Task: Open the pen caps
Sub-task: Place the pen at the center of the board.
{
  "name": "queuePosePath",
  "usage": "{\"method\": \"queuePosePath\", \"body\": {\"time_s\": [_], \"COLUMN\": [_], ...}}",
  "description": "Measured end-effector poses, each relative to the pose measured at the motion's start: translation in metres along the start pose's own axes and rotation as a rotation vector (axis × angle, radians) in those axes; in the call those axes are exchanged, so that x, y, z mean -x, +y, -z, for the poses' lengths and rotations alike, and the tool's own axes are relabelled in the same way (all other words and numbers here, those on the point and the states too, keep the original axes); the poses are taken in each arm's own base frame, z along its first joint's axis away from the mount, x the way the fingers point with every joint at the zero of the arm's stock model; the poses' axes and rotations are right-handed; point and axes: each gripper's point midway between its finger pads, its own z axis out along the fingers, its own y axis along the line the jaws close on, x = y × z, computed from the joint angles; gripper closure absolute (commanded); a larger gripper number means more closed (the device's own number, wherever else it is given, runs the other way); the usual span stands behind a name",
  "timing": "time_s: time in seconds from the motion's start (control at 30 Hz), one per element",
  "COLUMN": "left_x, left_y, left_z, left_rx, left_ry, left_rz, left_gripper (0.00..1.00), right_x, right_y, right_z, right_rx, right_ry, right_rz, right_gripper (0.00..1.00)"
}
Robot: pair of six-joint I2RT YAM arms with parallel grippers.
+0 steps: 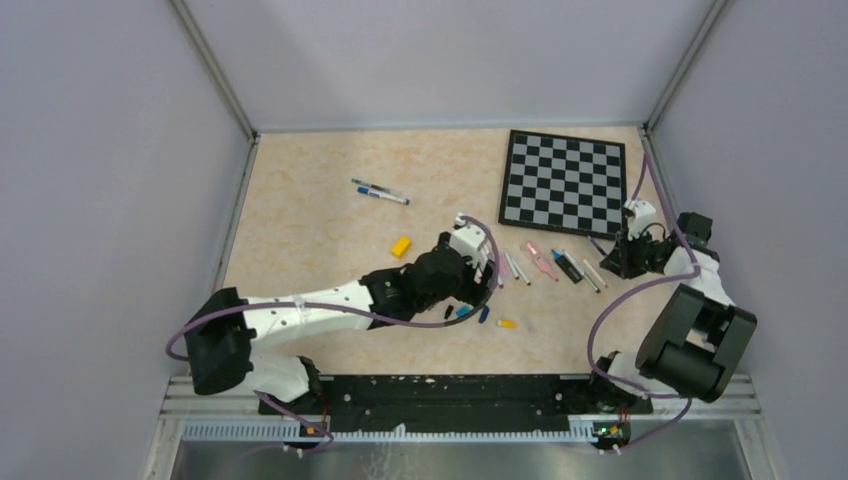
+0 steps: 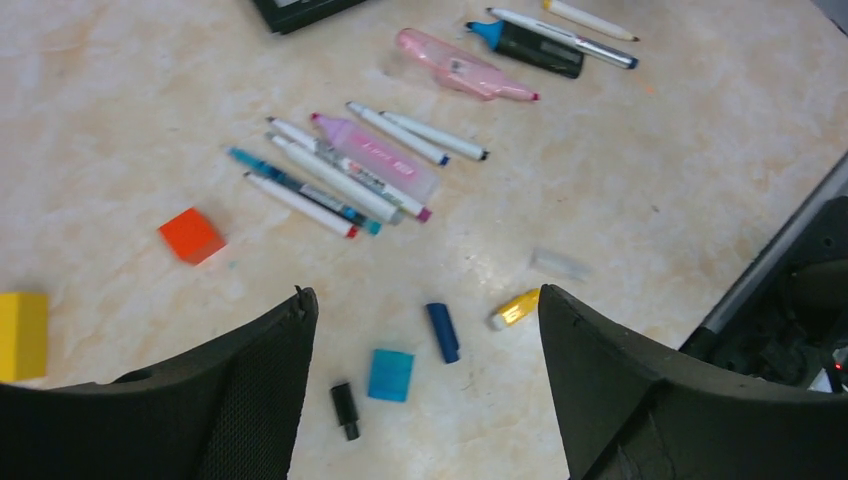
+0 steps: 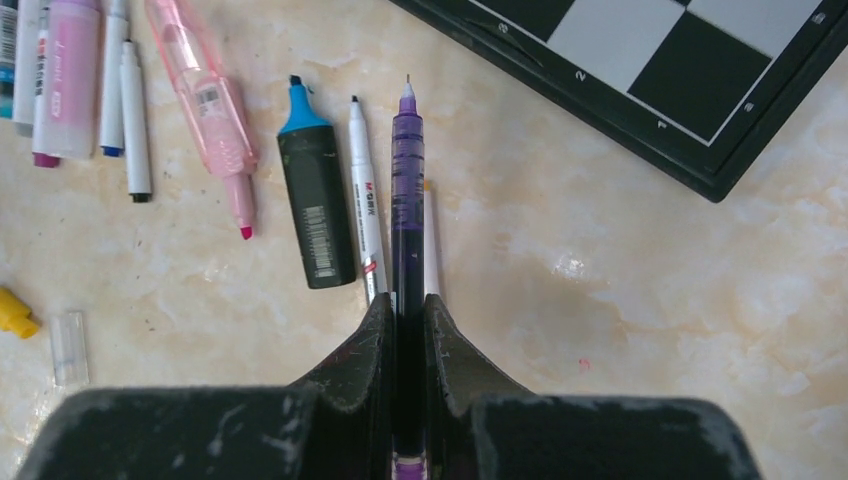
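My left gripper is open and empty, hovering over loose pen caps: black, blue, yellow and a clear one, and a cyan block. Beyond them lies a row of uncapped pens. My right gripper is shut on a purple pen, bare tip pointing away, held over a white pen beside a black highlighter and a pink highlighter. In the top view the left gripper is mid-table and the right gripper is at the pen row's right end.
A chessboard lies at the back right, close to my right gripper. A red cube and a yellow block sit left of the pens. Two more pens lie further back. Walls enclose the table.
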Motion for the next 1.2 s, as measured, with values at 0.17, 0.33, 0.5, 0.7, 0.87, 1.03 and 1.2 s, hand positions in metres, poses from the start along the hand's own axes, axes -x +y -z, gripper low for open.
{"method": "queuePosePath", "body": {"time_s": [0.17, 0.33, 0.5, 0.7, 0.87, 1.03, 1.2], "left_x": [-0.001, -0.003, -0.008, -0.01, -0.009, 0.0, 0.014], "left_y": [0.038, 0.052, 0.057, 0.06, 0.064, 0.073, 0.098], "left_z": [0.026, 0.045, 0.049, 0.049, 0.049, 0.054, 0.059], "left_rx": [0.061, 0.076, 0.084, 0.095, 0.105, 0.111, 0.131], "left_ry": [-0.049, -0.082, -0.081, -0.081, -0.081, -0.106, -0.139], "left_rz": [0.036, 0.057, 0.067, 0.076, 0.082, 0.106, 0.156], "left_gripper": [0.11, 0.11, 0.11, 0.1, 0.07, 0.02, 0.01], "right_x": [-0.023, -0.038, -0.045, -0.05, -0.049, -0.049, -0.037], "right_y": [-0.01, -0.016, -0.025, -0.027, -0.029, -0.027, -0.021], "right_z": [-0.011, -0.014, -0.018, -0.02, -0.02, -0.02, -0.015], "right_rx": [0.008, -0.012, -0.035, -0.036, -0.041, -0.035, -0.023], "right_ry": [0.1, 0.156, 0.195, 0.217, 0.217, 0.216, 0.178], "right_rz": [-0.051, -0.08, -0.103, -0.124, -0.123, -0.126, -0.112], "right_gripper": [0.96, 0.89, 0.75, 0.65, 0.65, 0.64, 0.64]}}
